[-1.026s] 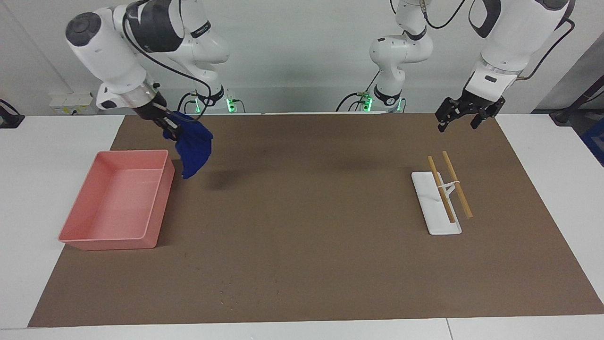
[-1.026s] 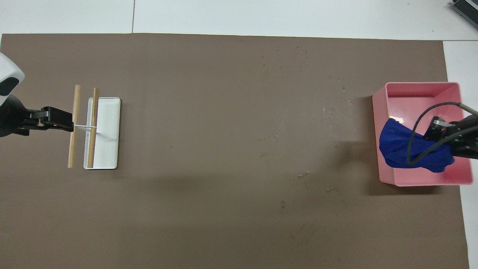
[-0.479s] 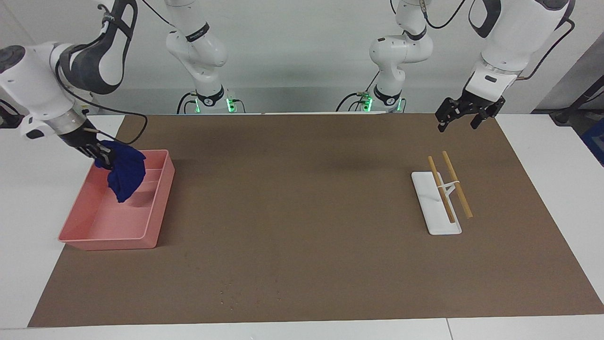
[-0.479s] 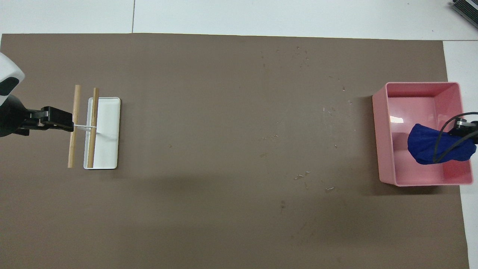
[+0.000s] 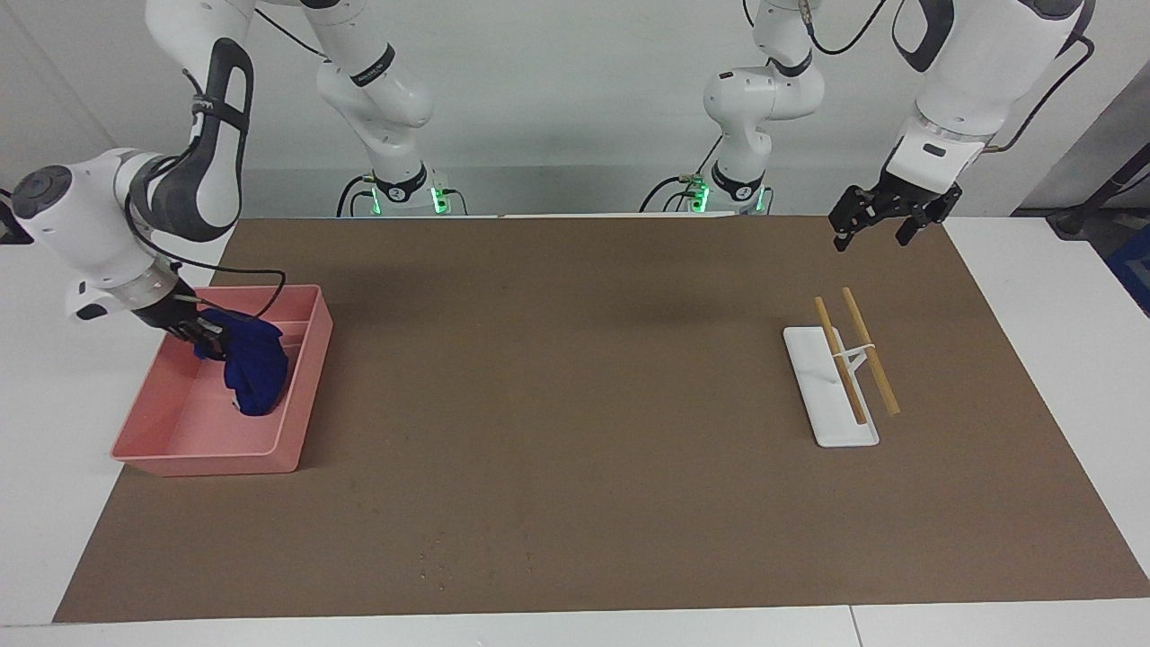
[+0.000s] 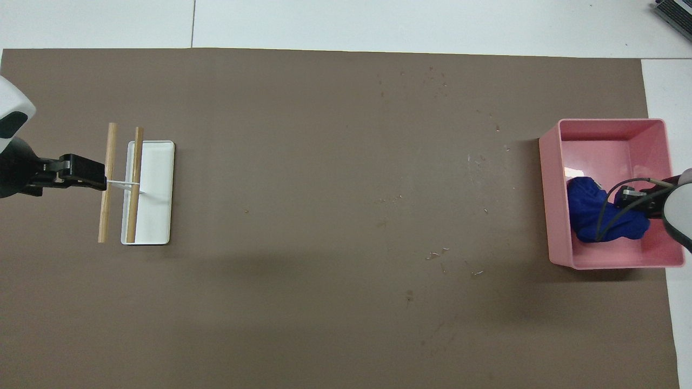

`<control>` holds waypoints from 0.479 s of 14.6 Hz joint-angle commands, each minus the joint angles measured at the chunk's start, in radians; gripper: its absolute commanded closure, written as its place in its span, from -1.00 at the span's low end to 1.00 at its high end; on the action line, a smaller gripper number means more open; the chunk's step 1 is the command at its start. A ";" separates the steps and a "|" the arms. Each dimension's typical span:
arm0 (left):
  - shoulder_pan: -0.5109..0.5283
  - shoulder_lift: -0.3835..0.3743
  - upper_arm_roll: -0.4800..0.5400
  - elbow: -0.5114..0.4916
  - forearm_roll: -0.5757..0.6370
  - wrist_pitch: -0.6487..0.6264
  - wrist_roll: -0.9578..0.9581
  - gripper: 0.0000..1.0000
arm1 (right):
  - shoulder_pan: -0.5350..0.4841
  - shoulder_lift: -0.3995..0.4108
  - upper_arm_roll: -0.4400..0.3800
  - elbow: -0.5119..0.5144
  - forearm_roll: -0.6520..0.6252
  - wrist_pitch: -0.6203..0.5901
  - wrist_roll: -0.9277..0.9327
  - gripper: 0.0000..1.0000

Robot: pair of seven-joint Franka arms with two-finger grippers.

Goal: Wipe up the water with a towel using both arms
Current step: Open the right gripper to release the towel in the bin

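Observation:
My right gripper is shut on a dark blue towel and holds it down inside the pink bin at the right arm's end of the table. The towel's bunched lower part lies low in the bin, as the overhead view also shows, with the right gripper beside it. The water is a faint scatter of droplets on the brown mat, farther from the robots than the bin; it also shows in the overhead view. My left gripper is open and empty, raised over the mat at the left arm's end.
A white tray carrying a small rack with two wooden sticks lies toward the left arm's end, also in the overhead view. The brown mat covers most of the table. Small specks dot the mat beside the bin.
My right gripper has carried the towel from over the mat beside the bin to over the bin and down into it. The left arm has not moved.

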 commanded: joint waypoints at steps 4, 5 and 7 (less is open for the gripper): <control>0.014 -0.021 -0.005 -0.017 -0.014 -0.003 0.006 -1.00 | -0.009 -0.077 0.011 -0.008 -0.069 -0.061 -0.054 -0.98; 0.014 -0.021 -0.005 -0.017 -0.014 -0.003 0.006 -1.00 | -0.006 -0.083 0.012 0.013 -0.083 -0.075 -0.052 -0.98; 0.014 -0.021 -0.005 -0.017 -0.014 -0.003 0.006 -1.00 | -0.002 -0.101 0.026 0.066 -0.087 -0.127 -0.051 -0.98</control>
